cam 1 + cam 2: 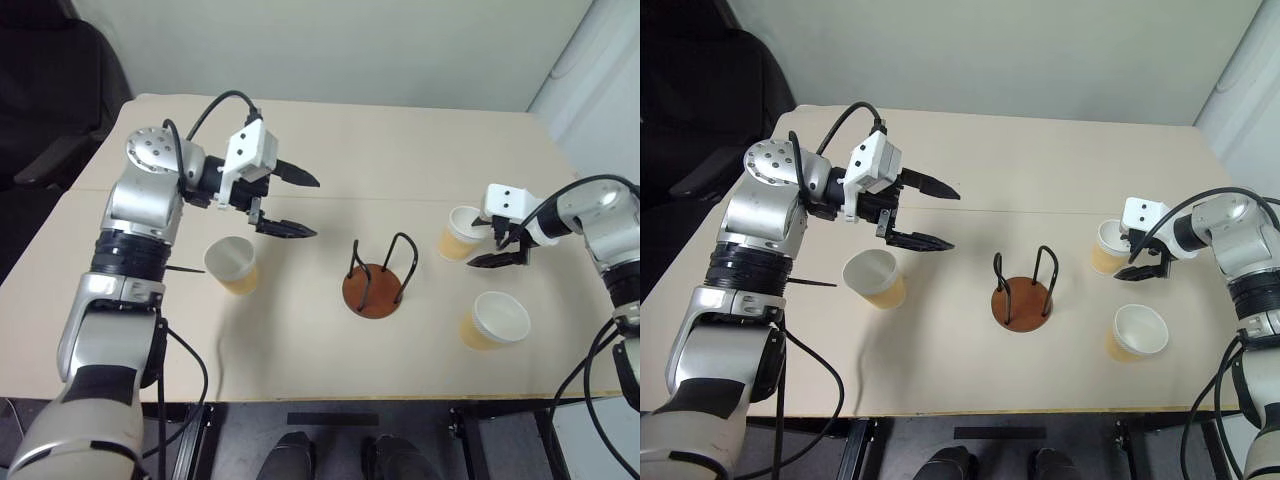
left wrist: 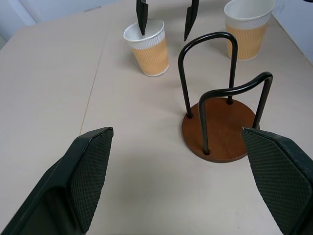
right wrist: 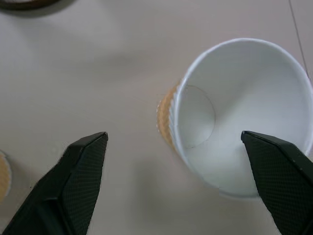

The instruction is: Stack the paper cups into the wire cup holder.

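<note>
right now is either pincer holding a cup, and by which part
Nothing is held. The left pincer hangs open above the table. The right pincer is open around one paper cup that stands on the table, one finger over its mouth, not closed on it.

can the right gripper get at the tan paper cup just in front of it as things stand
Probably yes: the right gripper, fingers apart, hangs right at the upright tan paper cup, one finger over its mouth, and nothing stands between them.

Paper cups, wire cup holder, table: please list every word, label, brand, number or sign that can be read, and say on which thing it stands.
None: no readable text in any view.
The paper cups carry only a wavy embossed pattern, no print.
The wire cup holder and the table are plain.
</note>
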You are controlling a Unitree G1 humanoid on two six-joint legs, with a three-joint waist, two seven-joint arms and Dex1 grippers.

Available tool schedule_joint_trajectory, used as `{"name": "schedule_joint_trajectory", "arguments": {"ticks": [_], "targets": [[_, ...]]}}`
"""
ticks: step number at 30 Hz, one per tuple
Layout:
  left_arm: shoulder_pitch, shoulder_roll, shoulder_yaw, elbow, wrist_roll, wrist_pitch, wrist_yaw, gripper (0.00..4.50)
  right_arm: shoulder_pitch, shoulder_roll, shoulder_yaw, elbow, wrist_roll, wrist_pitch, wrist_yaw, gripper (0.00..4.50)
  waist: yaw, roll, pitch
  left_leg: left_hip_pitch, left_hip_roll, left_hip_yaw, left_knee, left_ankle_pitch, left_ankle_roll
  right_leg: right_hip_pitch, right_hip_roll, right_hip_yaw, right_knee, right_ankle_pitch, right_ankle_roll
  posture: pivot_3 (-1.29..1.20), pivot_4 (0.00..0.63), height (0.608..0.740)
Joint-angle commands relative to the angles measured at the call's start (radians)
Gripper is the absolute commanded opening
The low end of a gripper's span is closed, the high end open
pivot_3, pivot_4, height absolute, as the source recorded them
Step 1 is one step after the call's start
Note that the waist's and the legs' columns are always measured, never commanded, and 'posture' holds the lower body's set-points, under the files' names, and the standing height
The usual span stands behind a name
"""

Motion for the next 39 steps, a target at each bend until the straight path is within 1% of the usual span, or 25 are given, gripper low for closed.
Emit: {"name": "schedule_joint_trajectory", "arguments": {"ticks": [1, 7, 10, 16, 22, 27, 32, 39], "targets": [[-0.018, 0.000, 0.011, -0.026, -0.016, 0.000, -0.005, 4.50, -0.032, -0.001, -0.019, -0.003, -0.006, -0.008, 0.018, 3.18, 0.000, 0.000, 0.000, 0.000, 0.000, 0.000, 0.000, 0.000, 0.000, 0.000, 0.000, 0.000, 0.000, 0.000, 0.000, 0.00, 0.150, 0.740], [-0.012, -0.002, 0.009, -0.029, -0.016, -0.001, -0.006, 4.50, -0.021, -0.012, -0.046, -0.071, 0.024, 0.048, 0.065, 1.04, 0.002, 0.000, 0.000, -0.001, 0.000, 0.000, 0.000, 0.000, 0.000, 0.000, 0.000, 0.000, 0.000, 0.000, 0.000, 0.00, 0.150, 0.740], [-0.010, -0.003, 0.007, -0.029, -0.014, -0.003, -0.006, 4.50, -0.003, -0.035, -0.061, -0.144, 0.041, 0.092, 0.089, 0.02, 0.002, 0.000, 0.000, 0.000, 0.000, 0.000, 0.000, 0.000, 0.000, 0.000, 0.000, 0.000, 0.000, 0.000, 0.000, 0.00, 0.150, 0.740], [-0.015, -0.007, 0.004, -0.014, -0.007, -0.010, -0.007, 4.50, 0.033, -0.092, -0.122, -0.336, 0.101, 0.231, 0.114, 0.02, 0.003, 0.000, 0.000, -0.001, 0.000, 0.000, 0.001, 0.000, 0.000, 0.000, 0.000, 0.000, 0.000, 0.000, 0.000, 0.00, 0.150, 0.740], [-0.014, -0.018, 0.002, -0.013, -0.007, -0.007, -0.006, 4.50, 0.047, -0.122, -0.158, -0.461, 0.143, 0.317, 0.106, 0.02, 0.001, 0.000, 0.000, -0.001, 0.000, 0.000, 0.001, 0.000, 0.000, 0.000, 0.000, 0.000, 0.000, 0.000, 0.000, 0.00, 0.150, 0.740], [-0.018, -0.025, -0.001, -0.005, -0.005, -0.010, -0.008, 4.50, 0.045, -0.135, -0.190, -0.662, 0.231, 0.439, 0.116, 0.02, 0.000, 0.000, 0.000, -0.001, 0.000, 0.000, 0.001, 0.000, 0.000, 0.000, 0.000, 0.000, 0.000, 0.000, 0.000, 0.00, 0.150, 0.740], [-0.027, -0.032, -0.005, 0.018, 0.001, -0.022, -0.011, 4.50, -0.027, -0.115, -0.194, -0.848, 0.314, 0.562, 0.096, 0.02, -0.001, 0.000, 0.000, -0.001, 0.000, 0.000, 0.002, 0.000, 0.000, 0.000, 0.000, 0.000, 0.000, 0.000, 0.000, 0.00, 0.150, 0.740], [-0.035, -0.037, -0.011, 0.034, 0.003, -0.035, -0.018, 4.50, -0.140, -0.096, -0.178, -0.975, 0.421, 0.689, 0.075, 0.02, -0.001, 0.000, 0.000, -0.001, 0.000, 0.000, 0.002, 0.000, 0.000, 0.000, 0.000, 0.000, 0.000, 0.000, 0.000, 0.00, 0.150, 0.740]]}}
